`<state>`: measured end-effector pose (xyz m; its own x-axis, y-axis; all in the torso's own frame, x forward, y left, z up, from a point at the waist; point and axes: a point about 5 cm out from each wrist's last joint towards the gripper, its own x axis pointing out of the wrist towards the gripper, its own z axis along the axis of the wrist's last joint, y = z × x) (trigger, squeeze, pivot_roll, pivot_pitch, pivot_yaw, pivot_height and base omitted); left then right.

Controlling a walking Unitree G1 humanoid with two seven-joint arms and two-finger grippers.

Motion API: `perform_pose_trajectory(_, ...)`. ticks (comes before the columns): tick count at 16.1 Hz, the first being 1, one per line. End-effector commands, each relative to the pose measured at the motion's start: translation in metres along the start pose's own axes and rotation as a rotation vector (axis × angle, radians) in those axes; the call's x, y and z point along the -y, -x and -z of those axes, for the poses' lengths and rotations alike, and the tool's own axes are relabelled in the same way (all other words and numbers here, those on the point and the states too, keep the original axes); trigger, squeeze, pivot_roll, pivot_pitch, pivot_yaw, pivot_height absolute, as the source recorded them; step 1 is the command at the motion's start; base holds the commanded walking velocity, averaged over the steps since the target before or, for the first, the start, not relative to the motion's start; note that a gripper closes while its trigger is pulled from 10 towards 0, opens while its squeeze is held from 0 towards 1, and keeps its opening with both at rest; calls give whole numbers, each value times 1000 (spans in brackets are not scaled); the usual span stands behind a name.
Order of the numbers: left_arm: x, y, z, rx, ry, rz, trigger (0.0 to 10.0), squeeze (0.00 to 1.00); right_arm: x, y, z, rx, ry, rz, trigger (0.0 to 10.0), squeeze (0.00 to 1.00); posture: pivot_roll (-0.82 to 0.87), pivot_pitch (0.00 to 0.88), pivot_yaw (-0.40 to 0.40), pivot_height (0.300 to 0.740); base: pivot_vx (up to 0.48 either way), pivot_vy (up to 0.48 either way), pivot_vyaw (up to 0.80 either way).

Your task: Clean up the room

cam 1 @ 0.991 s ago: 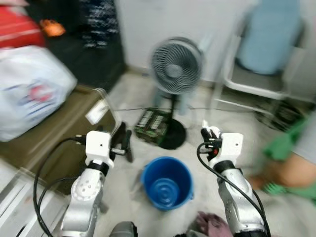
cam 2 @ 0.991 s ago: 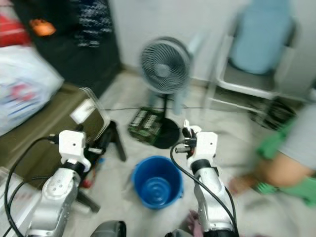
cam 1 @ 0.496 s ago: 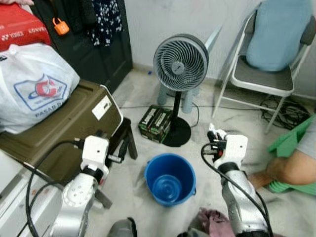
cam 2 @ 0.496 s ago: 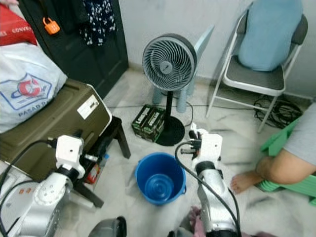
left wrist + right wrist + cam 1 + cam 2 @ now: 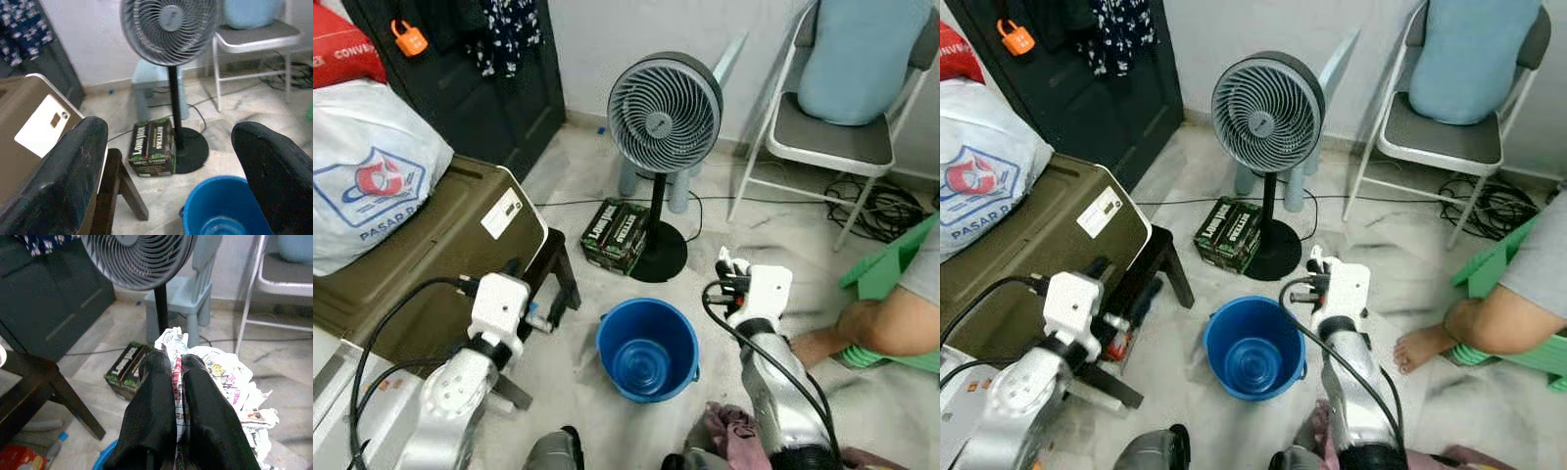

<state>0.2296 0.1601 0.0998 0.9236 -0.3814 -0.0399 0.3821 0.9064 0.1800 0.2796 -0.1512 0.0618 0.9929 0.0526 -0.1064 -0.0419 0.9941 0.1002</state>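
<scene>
Left: my left end effector (image 5: 166, 171) hangs idle with its fingers spread wide and nothing between them, beside the olive trunk (image 5: 431, 245) and the dark stool (image 5: 553, 279).

Centre: the blue bucket (image 5: 647, 350) stands upright on the floor, mouth up, apparently empty, in front of the pedestal fan (image 5: 664, 108) and the green carton (image 5: 617, 233).

Right: my right end effector (image 5: 177, 377) is clamped on a crumpled newspaper wad (image 5: 220, 377), pinching it between both fingers. It sits near the bucket's rim, on the side toward the seated person's foot (image 5: 818, 345).

Step in hand, as I judge it: carrying the paper to the bucket for disposal. The next move calls for shifting the right end effector leftward until the wad is over the bucket's mouth, then releasing it.

Orientation: the wad is irregular, with no clear long axis; its bulk hangs beside the right-hand finger, with only a small tip beyond the fingertips.
</scene>
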Motion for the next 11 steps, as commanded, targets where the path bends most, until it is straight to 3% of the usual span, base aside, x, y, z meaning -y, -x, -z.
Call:
perform_pose_trajectory(1, -3, 9, -1, -24, -25, 27, 10000, 0, -5, -1, 8, -41, -8, 10, 10000, 0, 122, 185, 64, 740, 0, 0, 0)
perform_pose_trajectory(6, -13, 43, -7, -99, -118, 117, 10000, 0, -16, -15, 20, -106, -11, 35, 10000, 0, 212, 272, 120, 740, 0, 0, 0)
perform_pose_trajectory(11, -20, 58, -16, -137, -127, 122, 10000, 0, -14, -25, 25, -143, -14, 109, 10000, 0, 265, 331, 176, 740, 0, 0, 0)
